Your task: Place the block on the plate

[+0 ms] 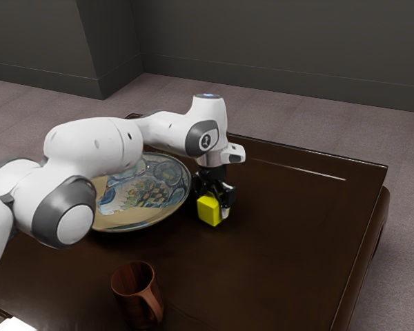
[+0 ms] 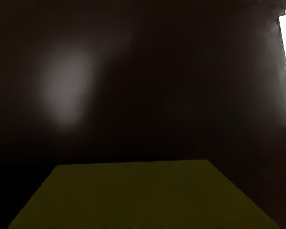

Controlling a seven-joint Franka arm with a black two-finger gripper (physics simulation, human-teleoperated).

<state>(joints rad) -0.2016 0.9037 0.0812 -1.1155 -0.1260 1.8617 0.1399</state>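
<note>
In the exterior view, my black gripper (image 1: 214,190) points down beside the plate, at the yellow block (image 1: 209,211). The block hides part of the gripper, and how the two meet cannot be made out. Whether the block rests on the table or hangs just above it is also unclear. A wide patterned plate (image 1: 148,189) lies close by, toward the exterior view's left, partly behind the arm. In the wrist view the block (image 2: 138,195) appears large at the lower edge, right under my hand.
A brown wooden mug (image 1: 136,298) stands on the dark table (image 1: 283,241), near the exterior view's lower edge. A bright white object (image 1: 15,324) is at that view's lower left corner. The table's far edge runs behind the arm.
</note>
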